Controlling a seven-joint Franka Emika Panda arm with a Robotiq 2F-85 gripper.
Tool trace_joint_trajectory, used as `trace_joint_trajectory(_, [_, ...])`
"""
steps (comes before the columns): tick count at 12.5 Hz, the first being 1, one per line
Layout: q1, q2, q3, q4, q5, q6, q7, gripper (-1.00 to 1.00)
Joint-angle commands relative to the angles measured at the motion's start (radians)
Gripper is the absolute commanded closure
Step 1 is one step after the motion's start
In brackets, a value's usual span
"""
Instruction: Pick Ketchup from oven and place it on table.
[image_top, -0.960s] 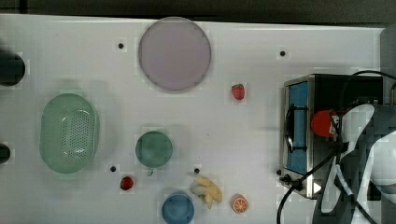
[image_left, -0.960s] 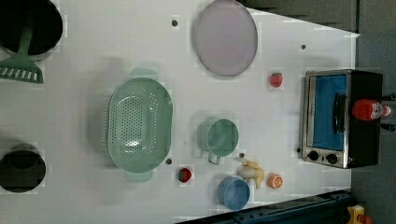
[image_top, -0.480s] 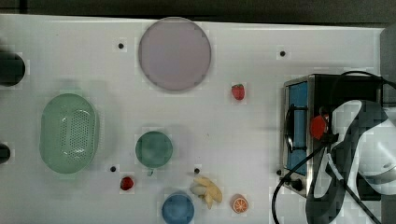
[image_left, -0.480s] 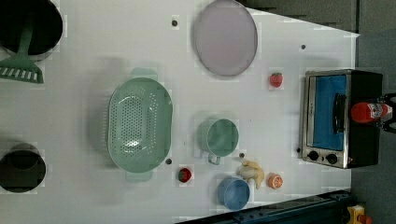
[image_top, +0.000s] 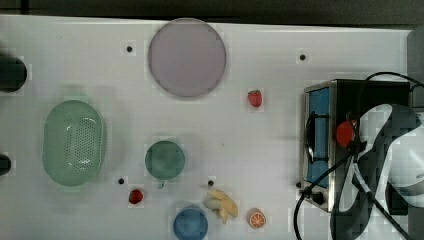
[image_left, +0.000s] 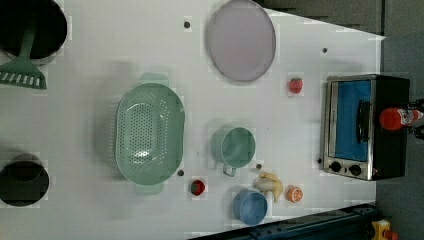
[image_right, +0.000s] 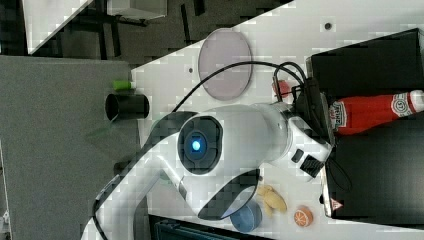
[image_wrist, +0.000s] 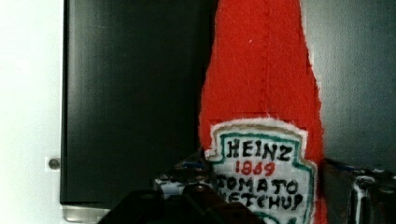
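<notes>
ketchup (image_right: 372, 116) atop oven (image_left: 367, 127), strawberry (image_top: 255, 98) nearby — table (image_top: 250, 150)

pale round lilac plate (image_top: 187, 57) at 12 o'clock; green perforated oval colander (image_top: 73, 142) at 9; green mug (image_top: 164, 160) centre; blue cup (image_top: 190, 223), yellow banana pieces (image_top: 222, 202), orange slice (image_top: 257, 218) at 6.

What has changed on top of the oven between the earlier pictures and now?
The end effector has closed on the ketchup bottle, which has not left the oven top. The arm has barely shifted over the oven in the top view. The table items have stayed put.
</notes>
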Motion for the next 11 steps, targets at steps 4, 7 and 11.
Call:
trace_joint_trajectory(4, [0.107,-0.165,0.054,0.175,-0.089,-0.244,-0.244,-0.29])
trace_joint_trajectory(7, [0.150,-0.216,0.146,0.179,-0.089,-0.289,-0.403,-0.29])
trace_joint_trajectory(11, [0.192,-0.219,0.292,0.161,-0.089,-0.304,-0.502,-0.29])
